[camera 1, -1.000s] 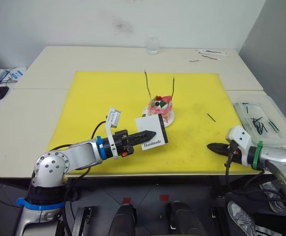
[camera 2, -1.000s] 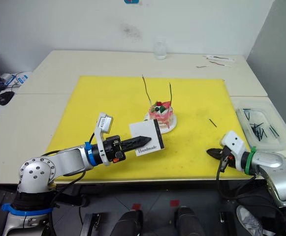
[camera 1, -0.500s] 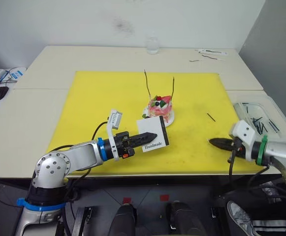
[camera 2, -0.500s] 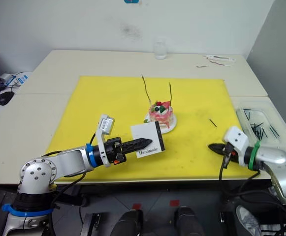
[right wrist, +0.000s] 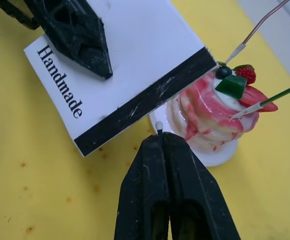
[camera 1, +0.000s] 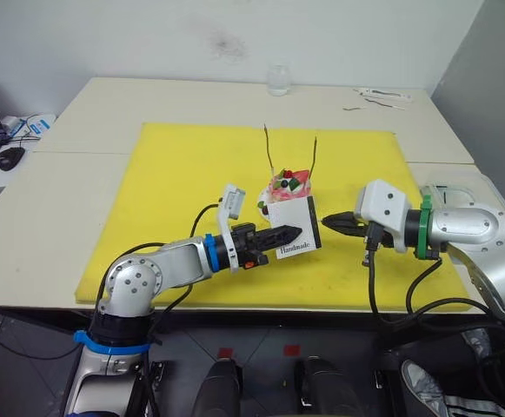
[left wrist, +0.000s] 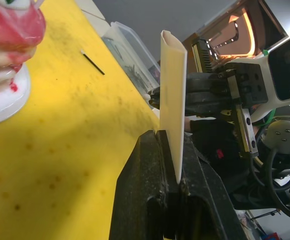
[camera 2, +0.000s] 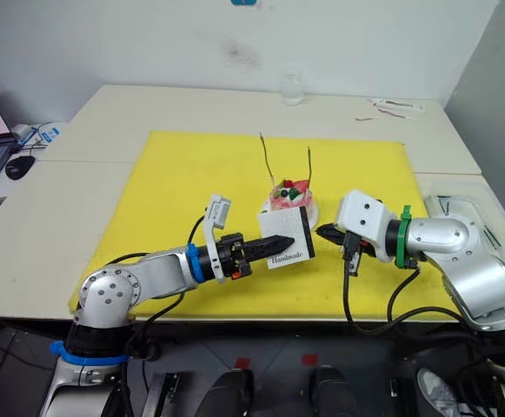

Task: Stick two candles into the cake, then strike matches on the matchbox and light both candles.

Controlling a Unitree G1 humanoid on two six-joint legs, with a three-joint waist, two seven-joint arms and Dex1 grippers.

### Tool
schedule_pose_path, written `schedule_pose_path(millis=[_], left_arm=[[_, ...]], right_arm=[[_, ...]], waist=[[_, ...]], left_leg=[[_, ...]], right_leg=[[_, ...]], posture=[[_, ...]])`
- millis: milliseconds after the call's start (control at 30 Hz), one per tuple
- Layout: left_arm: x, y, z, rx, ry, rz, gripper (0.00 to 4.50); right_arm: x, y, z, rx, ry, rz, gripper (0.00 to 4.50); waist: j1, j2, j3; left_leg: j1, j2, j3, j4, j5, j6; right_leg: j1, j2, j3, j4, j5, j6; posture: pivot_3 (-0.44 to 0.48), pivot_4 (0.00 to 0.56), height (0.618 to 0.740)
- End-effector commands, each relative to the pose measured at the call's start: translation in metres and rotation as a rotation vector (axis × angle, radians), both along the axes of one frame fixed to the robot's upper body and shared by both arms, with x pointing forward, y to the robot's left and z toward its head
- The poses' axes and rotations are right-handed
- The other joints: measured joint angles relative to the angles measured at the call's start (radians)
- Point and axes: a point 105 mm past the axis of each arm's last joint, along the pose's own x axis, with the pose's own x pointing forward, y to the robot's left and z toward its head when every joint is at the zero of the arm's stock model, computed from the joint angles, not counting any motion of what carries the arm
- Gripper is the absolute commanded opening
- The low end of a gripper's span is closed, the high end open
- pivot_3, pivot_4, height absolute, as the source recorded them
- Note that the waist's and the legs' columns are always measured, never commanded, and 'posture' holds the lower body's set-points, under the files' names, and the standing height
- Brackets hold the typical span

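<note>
The cake [camera 1: 289, 184] stands on its small white plate mid-mat, with two thin candles [camera 1: 269, 149] [camera 1: 315, 156] upright in it. Just in front of the cake my left gripper [camera 1: 289, 233] is shut on the white "Handmade" matchbox [camera 1: 294, 228], holding it on edge above the yellow mat. In the right wrist view the dark striking strip [right wrist: 145, 102] faces my right gripper [right wrist: 160, 134]. That gripper is shut on a match, whose pale head [right wrist: 158, 124] sits right at the strip. From the head views the right gripper [camera 1: 332, 222] points at the box's right side.
A clear bin [left wrist: 127, 52] holding several matches sits off the mat's right edge. One loose match [left wrist: 92, 62] lies on the mat right of the cake. A glass [camera 1: 277, 80] and small items [camera 1: 382, 94] are at the table's back; a mouse [camera 1: 9, 157] is far left.
The right gripper has swung left from the mat's front right edge up to the matchbox. The left gripper carried the matchbox slightly right, toward the cake. The camera view has also shifted.
</note>
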Motion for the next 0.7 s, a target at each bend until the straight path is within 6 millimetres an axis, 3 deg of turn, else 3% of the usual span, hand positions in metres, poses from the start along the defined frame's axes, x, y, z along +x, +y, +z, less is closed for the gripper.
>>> schedule_pose_path(millis=[33,267,700], left_arm=[[0.003,0.0,0.01,-0.017,-0.03,0.003,0.0],[0.004,0.005,0.01,-0.017,-0.02,0.018,0.0],[0.004,0.0,0.013,-0.023,-0.025,0.006,0.0]], right_arm=[[-0.005,0.003,0.01,0.003,-0.048,0.018,0.03],[-0.008,-0.001,0.011,-0.039,-0.092,0.027,0.03],[-0.008,0.012,0.017,-0.013,-0.112,0.064,0.03]], waist=[[0.0,0.0,0.0],[0.001,0.0,0.0],[0.001,0.0,0.0]], left_leg=[[0.0,0.0,0.0,0.0,0.0,0.0],[0.0,0.0,0.0,0.001,0.0,0.0],[0.0,0.0,0.0,0.003,0.0,0.0]], right_leg=[[0.0,0.0,0.0,0.0,0.0,0.0],[0.0,0.0,0.0,0.0,0.0,0.0],[0.001,0.0,0.0,0.0,0.0,0.0]], posture=[[0.0,0.15,0.74],[0.0,0.15,0.74],[0.0,0.15,0.74]])
